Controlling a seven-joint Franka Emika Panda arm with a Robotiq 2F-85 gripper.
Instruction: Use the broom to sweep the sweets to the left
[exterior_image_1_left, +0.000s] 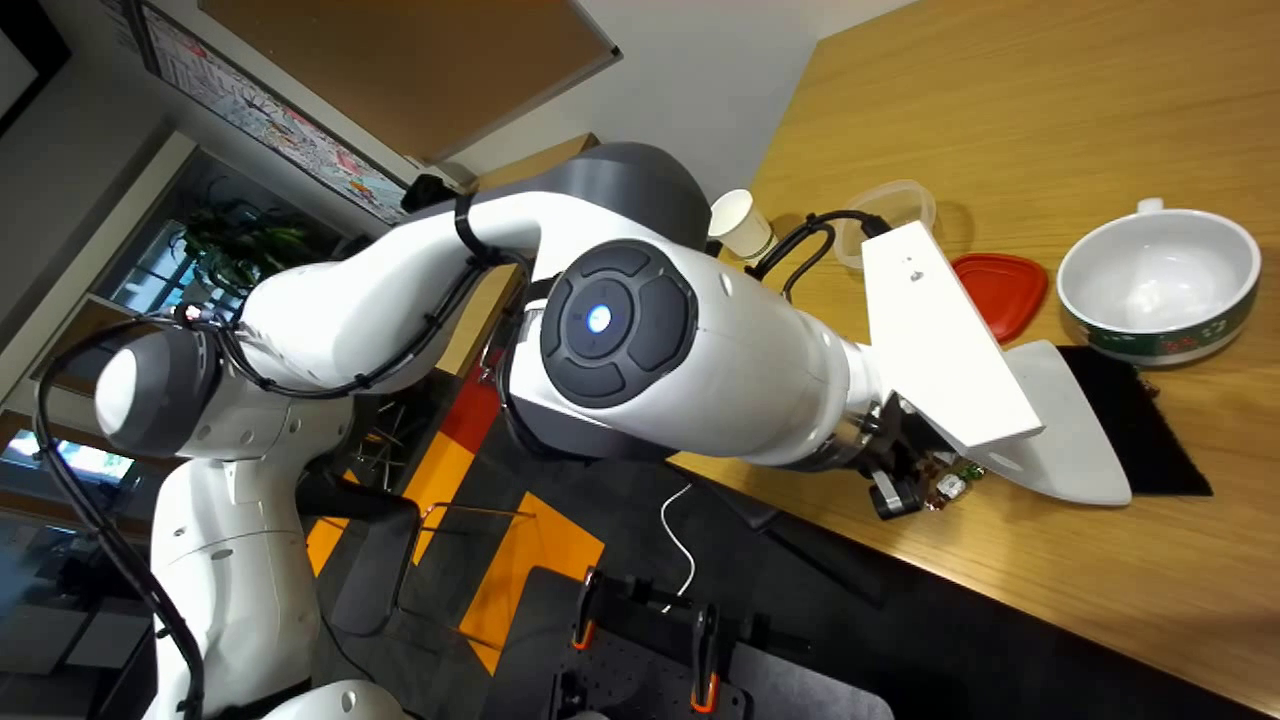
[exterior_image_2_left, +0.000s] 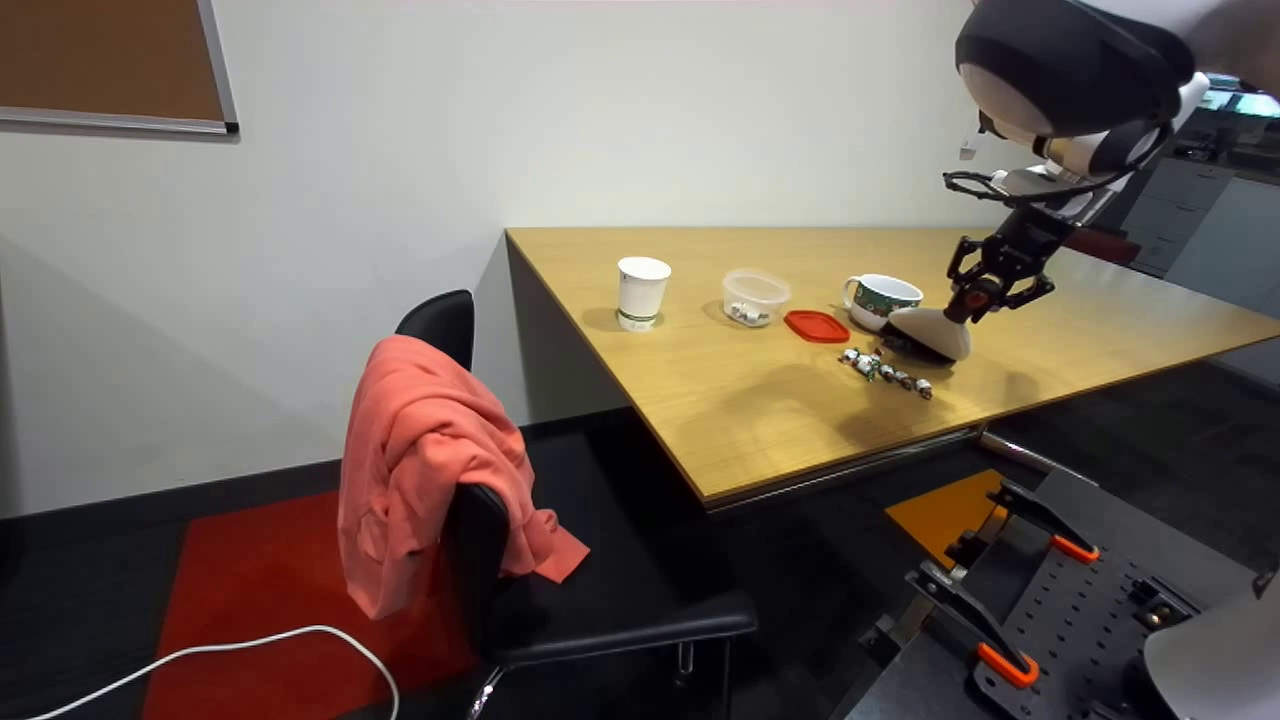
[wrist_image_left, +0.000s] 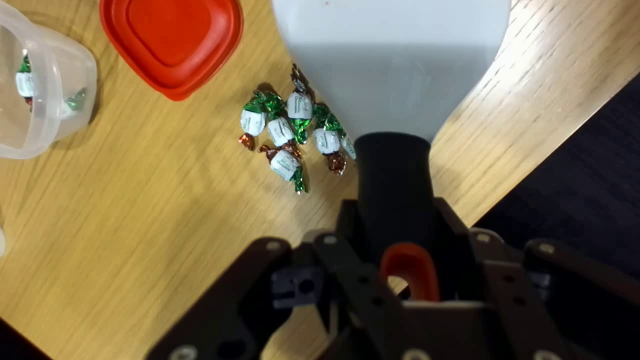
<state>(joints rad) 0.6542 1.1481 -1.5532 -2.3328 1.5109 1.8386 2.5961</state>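
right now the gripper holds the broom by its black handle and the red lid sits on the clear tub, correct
Not quite: the red lid lies on the table, apart from the clear tub, as the wrist view shows. The gripper does hold the broom by its black handle.

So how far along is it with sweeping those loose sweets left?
Done: the gripper holds the broom by its black handle.
In hand: the broom's white head is beside the sweets, partly hiding one in the wrist view; whether it is sweeping, I can't tell.
Left: probably the leftward push, or more of it, since the sweets lie clustered close by the broom.
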